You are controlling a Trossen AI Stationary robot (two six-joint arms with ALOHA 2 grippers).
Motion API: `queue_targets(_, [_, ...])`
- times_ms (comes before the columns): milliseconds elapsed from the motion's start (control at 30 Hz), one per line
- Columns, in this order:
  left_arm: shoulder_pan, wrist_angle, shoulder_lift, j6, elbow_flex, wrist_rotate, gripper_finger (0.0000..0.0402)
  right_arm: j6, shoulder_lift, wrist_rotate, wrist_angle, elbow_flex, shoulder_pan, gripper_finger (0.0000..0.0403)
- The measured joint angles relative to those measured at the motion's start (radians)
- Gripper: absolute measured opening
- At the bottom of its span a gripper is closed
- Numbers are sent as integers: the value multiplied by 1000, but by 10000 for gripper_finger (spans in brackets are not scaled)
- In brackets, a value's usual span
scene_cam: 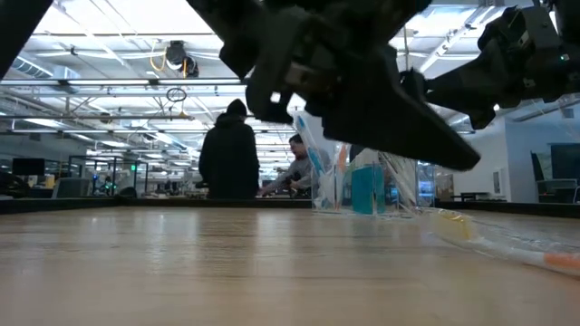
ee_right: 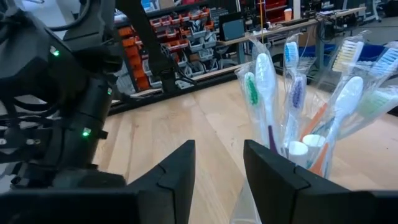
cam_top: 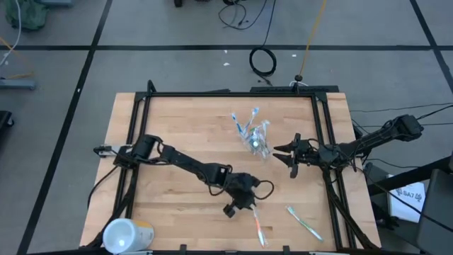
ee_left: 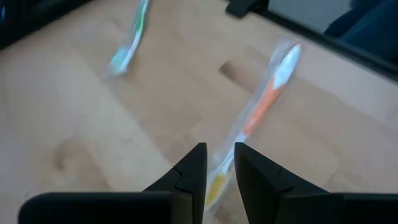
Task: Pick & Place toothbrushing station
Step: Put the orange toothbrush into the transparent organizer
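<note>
An orange toothbrush [cam_top: 259, 225] in a clear wrapper lies flat on the table near its near edge; it also shows in the left wrist view [ee_left: 261, 106] and the low view [scene_cam: 507, 240]. My left gripper [cam_top: 248, 205] hovers just over its yellowish far end, fingers [ee_left: 193, 171] a narrow gap apart on either side of it. A green toothbrush [cam_top: 304, 221] lies to the right. A clear cup [cam_top: 260, 142] holds several wrapped toothbrushes [ee_right: 292, 93]. My right gripper [cam_top: 282, 157] is open and empty, just right of the cup.
A large white and yellow cylinder [cam_top: 127, 235] lies at the near left corner. A black frame [cam_top: 212, 93] runs round the table. There is bare wood between the cup and the orange toothbrush. People [scene_cam: 231, 149] stand in the room beyond the far edge.
</note>
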Motion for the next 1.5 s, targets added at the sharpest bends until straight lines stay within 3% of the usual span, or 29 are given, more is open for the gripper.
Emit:
queue_targets(400, [46,-71,1,-1,-1,46,88,0,0,1,0,0,0,128])
queue_targets(567, [43,-58,1,-21,-1,18,88,0,0,1,0,0,0,128])
queue_targets(800, [37,-55,1,81,-1,5,89,0,0,1,0,0,0,128])
queue_targets(900, [36,-73,1,87,-2,-18,105,0,0,1,0,0,0,128])
queue_targets(1233, [28,-111,9,158,-2,-57,214,-2,0,1,-4,1,0,128])
queue_targets(1367, [29,-115,16,185,-3,-65,216,-1,1,1,-4,1,0,128])
queue_targets(1500, [31,-100,14,183,-3,-93,191,0,1,1,-7,1,0,128])
